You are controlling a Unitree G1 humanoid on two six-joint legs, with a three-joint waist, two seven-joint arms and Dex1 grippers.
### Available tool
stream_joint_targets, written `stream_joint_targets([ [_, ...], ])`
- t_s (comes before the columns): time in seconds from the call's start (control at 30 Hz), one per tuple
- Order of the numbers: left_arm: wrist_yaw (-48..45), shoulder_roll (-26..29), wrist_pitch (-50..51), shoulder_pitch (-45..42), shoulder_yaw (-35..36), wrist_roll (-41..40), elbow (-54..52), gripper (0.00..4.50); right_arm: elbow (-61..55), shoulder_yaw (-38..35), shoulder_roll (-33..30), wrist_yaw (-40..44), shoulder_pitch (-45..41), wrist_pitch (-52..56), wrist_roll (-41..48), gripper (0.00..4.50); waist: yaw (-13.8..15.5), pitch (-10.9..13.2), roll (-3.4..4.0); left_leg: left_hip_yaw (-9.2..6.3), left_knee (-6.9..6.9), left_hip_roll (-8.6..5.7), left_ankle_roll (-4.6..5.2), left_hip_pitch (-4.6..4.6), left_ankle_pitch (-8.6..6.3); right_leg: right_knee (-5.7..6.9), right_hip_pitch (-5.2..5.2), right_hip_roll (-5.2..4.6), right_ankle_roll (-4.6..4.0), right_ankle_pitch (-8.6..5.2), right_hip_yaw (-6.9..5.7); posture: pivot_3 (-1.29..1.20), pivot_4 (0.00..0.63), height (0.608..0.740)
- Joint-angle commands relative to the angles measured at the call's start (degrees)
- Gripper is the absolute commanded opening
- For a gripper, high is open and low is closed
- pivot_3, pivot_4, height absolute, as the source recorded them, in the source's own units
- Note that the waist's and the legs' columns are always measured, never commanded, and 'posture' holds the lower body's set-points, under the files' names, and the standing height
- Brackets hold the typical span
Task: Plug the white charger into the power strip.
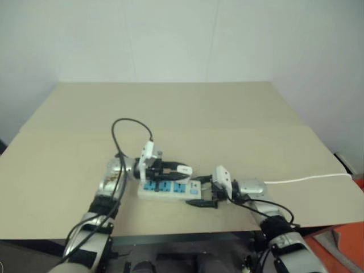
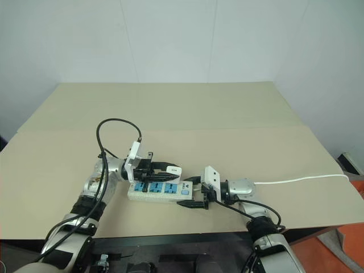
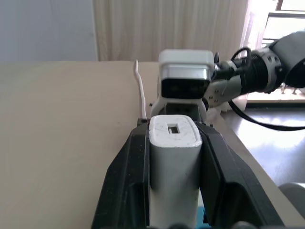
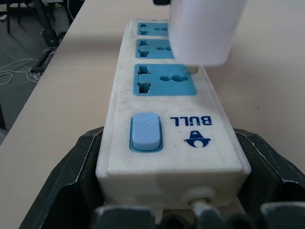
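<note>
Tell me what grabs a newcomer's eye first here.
The long white power strip with blue sockets, near the front edge of the tan table, its switch end clamped by the right gripper. Just above its sockets, the left gripper holds the small white charger.

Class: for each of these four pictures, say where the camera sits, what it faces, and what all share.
Left and right eye views: head, looking down on the table; both arms show.
Left wrist view: along the left claw, shut on the white charger.
Right wrist view: along the right claw, clasping the power strip.
Shared: all show the charger.
</note>
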Motion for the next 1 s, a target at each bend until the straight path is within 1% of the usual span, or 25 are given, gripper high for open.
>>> stream_joint_targets([
  [0.03, 1.5, 1.1, 4.5, -3.4, 3.7, -5.2, -6.8, 1.02, 4.0, 2.6, 1.6, 1.3, -0.8, -0.2, -1.5, 3.42, -0.3, 0.0, -0.01, 0.0, 0.0, 0.0, 0.0, 0.01, 0.0, 0.01, 0.0, 0.0, 0.0, 0.0, 0.0, 0.0, 0.15, 0.74],
  [0.17, 2.3, 3.1, 10.1, -4.5, 5.9, -9.2, -12.5, 1.02, 5.3, 2.6, 1.9, 2.0, -1.3, -1.0, -1.8, 3.42, -0.9, 0.0, -0.01, -0.01, 0.02, 0.01, 0.0, 0.08, 0.0, 0.02, 0.06, 0.02, 0.0, 0.0, 0.01, 0.0, 0.15, 0.74],
  [0.3, 2.5, 5.1, 13.6, -2.9, 6.4, -11.3, -17.0, 1.02, 6.1, 2.8, 2.1, 3.8, -1.7, -1.8, -1.7, 3.42, -1.2, 0.0, 0.0, -0.02, -0.02, 0.02, 0.0, 0.17, 0.0, -0.01, 0.11, 0.05, 0.01, -0.01, 0.03, 0.0, 0.15, 0.74],
  [0.5, 2.5, 6.1, 14.6, 0.1, 5.5, -11.1, -19.4, 1.02, 9.4, 3.6, 2.9, 7.1, -3.9, -4.1, -2.5, 3.42, -1.1, 0.0, 0.0, -0.01, -0.02, 0.03, 0.0, 0.12, 0.0, -0.09, 0.11, 0.04, 0.01, -0.01, 0.03, 0.0, 0.15, 0.74],
  [0.73, 3.0, 5.5, 13.2, 3.4, 4.2, -9.9, -20.9, 1.02, 14.5, 3.4, 3.9, 6.3, -6.1, -5.9, -4.3, 3.42, -1.7, 0.0, -0.01, 0.0, -0.02, 0.05, 0.0, 0.24, 0.0, 0.01, 0.12, 0.07, 0.0, 0.0, 0.05, 0.0, 0.15, 0.74],
  [1.0, 3.4, 5.6, 13.5, 3.4, 4.0, -10.1, -21.2, 1.02, 17.1, 3.7, 4.5, 4.5, -6.6, -7.5, -6.2, 3.42, -2.8, 0.0, -0.04, 0.01, -0.04, 0.05, 0.0, 0.4, 0.0, 0.02, 0.23, 0.09, -0.01, 0.01, 0.1, 0.0, 0.15, 0.74],
])
